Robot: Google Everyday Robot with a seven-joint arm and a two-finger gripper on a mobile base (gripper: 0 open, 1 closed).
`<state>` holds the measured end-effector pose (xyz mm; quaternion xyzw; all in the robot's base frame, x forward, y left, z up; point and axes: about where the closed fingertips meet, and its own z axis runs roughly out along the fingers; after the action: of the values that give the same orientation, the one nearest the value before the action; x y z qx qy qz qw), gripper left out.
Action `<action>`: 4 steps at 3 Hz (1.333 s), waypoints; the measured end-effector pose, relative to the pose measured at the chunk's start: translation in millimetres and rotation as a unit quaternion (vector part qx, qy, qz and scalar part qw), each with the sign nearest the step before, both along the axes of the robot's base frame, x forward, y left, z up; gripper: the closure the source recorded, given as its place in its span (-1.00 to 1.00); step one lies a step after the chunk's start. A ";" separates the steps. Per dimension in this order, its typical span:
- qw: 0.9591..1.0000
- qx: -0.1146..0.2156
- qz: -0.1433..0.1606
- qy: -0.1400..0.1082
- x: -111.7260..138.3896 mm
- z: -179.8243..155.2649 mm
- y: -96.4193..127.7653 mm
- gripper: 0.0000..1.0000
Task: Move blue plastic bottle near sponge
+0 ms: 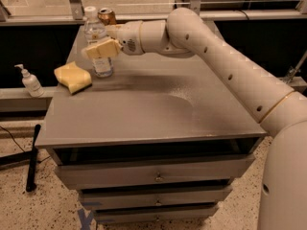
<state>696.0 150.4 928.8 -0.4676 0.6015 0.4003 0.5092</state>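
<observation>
The blue plastic bottle (pixel 97 42), clear with a white cap and white label, stands upright on the grey table (pixel 153 109) at its far left. My gripper (pixel 101 48) reaches in from the right and is at the bottle's middle, its pale fingers (pixel 103 49) on either side of it. The pale yellow sponge (pixel 72 77) lies flat on the table just left of and in front of the bottle, a small gap from its base.
A gold-brown drink can (pixel 107 17) stands behind the bottle at the table's back edge. A small white pump dispenser (pixel 29 82) sits on a ledge left of the table. Drawers lie below the tabletop. A dark pole (pixel 32 157) lies on the floor at left.
</observation>
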 end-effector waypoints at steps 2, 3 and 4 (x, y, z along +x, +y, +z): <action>1.000 0.012 -0.024 0.005 5.8 -0.1 -24.4 -1.00; 0.996 0.034 -0.078 -0.003 21.4 8.4 -92.5 -1.00; 0.988 0.031 -0.150 -0.037 35.8 32.3 -191.1 -1.00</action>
<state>731.8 -40.6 961.0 -0.3706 0.6329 0.3208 0.5993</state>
